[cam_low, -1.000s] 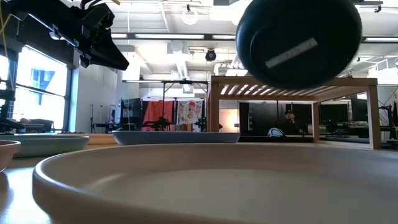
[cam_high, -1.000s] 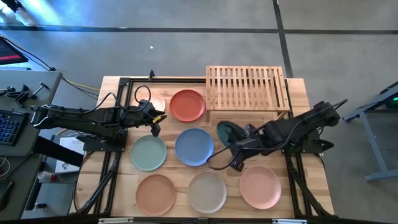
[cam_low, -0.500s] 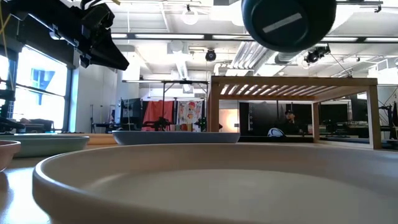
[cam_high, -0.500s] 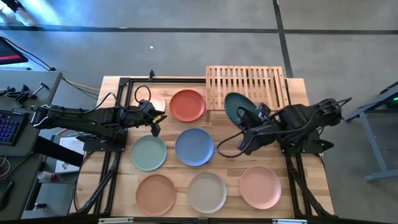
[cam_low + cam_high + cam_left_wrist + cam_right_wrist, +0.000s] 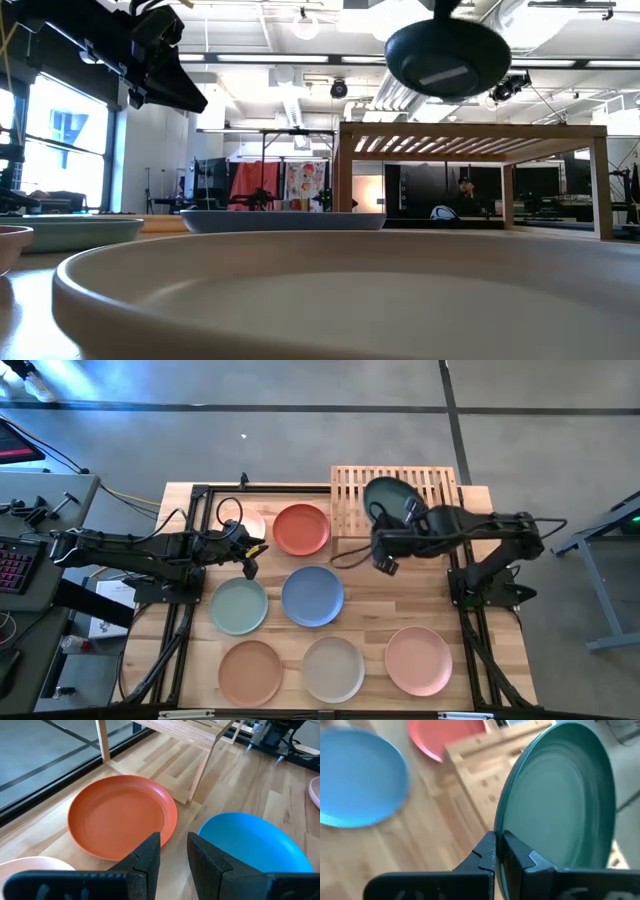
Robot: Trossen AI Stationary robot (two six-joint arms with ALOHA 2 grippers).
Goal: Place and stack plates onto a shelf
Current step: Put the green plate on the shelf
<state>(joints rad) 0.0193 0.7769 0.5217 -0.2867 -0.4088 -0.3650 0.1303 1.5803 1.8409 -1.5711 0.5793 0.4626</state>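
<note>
From above, the right pincer (image 5: 407, 512) is clamped on the rim of the dark teal plate (image 5: 385, 497), which hangs over the shelf (image 5: 350, 500); the slats lie directly below.

At worktop level, the plate's gap above the slats is hard to judge.

The left pincer (image 5: 172, 851) waits, fingers slightly apart, empty, to the left of the red-orange plate (image 5: 120, 815).

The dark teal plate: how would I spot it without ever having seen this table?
Find the slatted wooden shelf at the table's far edge. Above it, the right arm's fingers pinch a dark teal plate: the only plate in the air.
</note>
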